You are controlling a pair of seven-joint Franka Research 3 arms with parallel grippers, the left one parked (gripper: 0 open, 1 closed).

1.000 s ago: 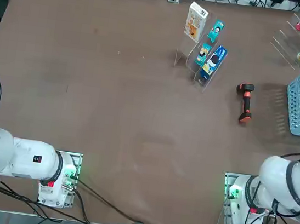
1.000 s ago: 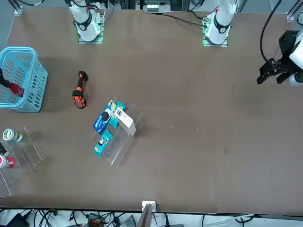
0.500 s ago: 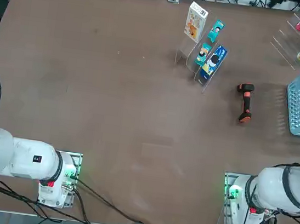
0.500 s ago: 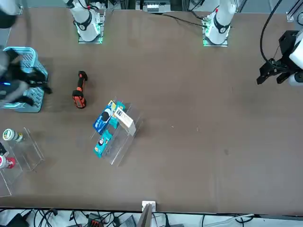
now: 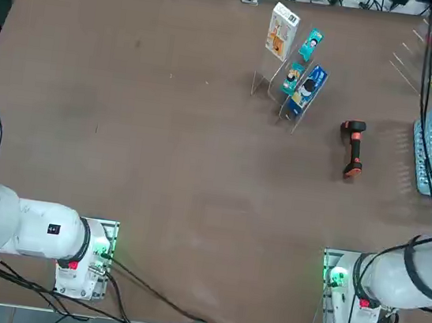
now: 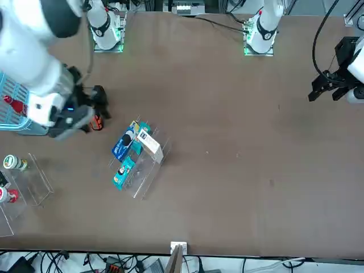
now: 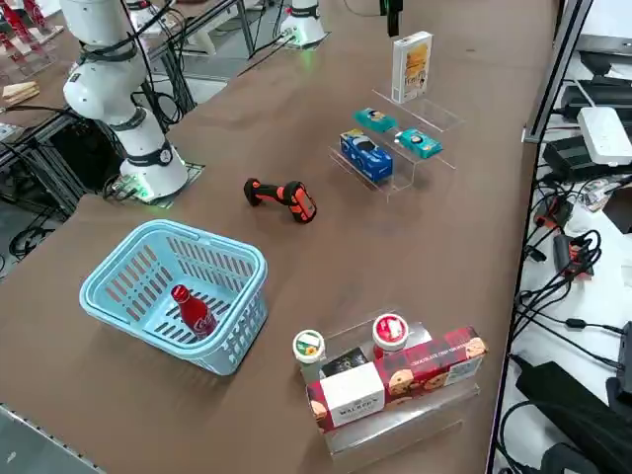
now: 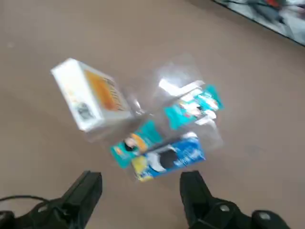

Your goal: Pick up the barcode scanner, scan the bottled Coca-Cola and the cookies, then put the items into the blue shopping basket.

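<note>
Brown table (image 5: 160, 162) fills every view, with cables and equipment along its far edges. Compared with a second ago, the right arm has swung away from the blue shopping basket (image 7: 227, 267) and now hangs over the table near the clear acrylic rack (image 6: 142, 170); in the front view its white bulk covers part of the basket and reaches toward the barcode scanner (image 5: 352, 148). Earlier it stood over the basket at the table's edge.

The bottled Coca-Cola (image 7: 194, 310) lies inside the basket, as it did before. The cookies (image 5: 282, 31), a white box with an orange picture, stand upright on the rack's upper step, in the same place as a second ago, with teal packets (image 7: 398, 134) and a dark blue packet (image 7: 365, 156) on the steps beside it. The scanner lies on its side on the bare table between rack and basket, unmoved.

In the wrist view the right end effector (image 8: 141, 195) has its two black fingers (image 8: 86, 193) spread wide with nothing between them, above the rack and looking down on the cookies.
</note>
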